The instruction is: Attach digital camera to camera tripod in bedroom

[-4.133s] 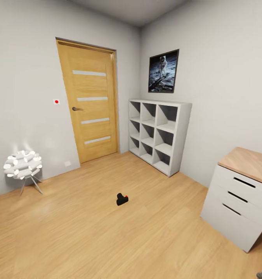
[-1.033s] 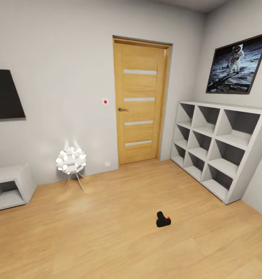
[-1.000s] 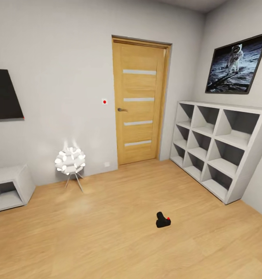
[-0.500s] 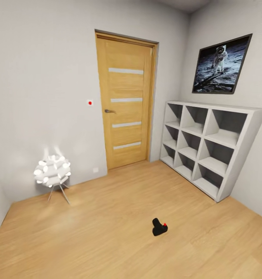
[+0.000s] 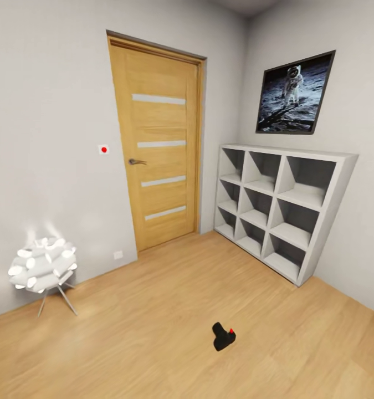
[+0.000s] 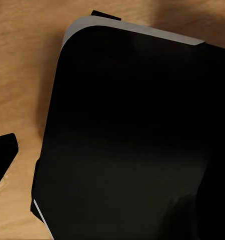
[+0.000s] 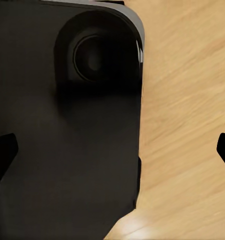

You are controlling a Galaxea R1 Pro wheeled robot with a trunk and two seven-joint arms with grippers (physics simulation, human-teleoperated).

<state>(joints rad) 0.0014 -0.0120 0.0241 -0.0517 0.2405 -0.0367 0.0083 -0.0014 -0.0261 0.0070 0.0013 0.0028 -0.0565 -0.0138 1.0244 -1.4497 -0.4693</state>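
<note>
The digital camera (image 5: 224, 336), a small black body with a red dot, lies on the light wood floor in the head view, low and a little right of centre, with nothing near it. The camera tripod is out of view. In the right wrist view my right gripper (image 7: 112, 155) is open, its dark fingertips (image 7: 3, 152) far apart at both edges, over my black base and the floor. In the left wrist view my left gripper (image 6: 112, 160) has one dark fingertip (image 6: 2, 155) far out at the edge. Neither gripper holds anything.
A closed wooden door (image 5: 159, 144) is in the far wall. A white cube shelf (image 5: 281, 205) stands along the right wall under an astronaut picture (image 5: 292, 94). A glowing white floor lamp (image 5: 42, 266) stands at the left. My black base (image 6: 142, 140) lies beneath both wrists.
The head view has swung to the right: door, lamp and shelf slid left in the picture, and the black screen and low white unit left it. The digital camera stays on the floor.
</note>
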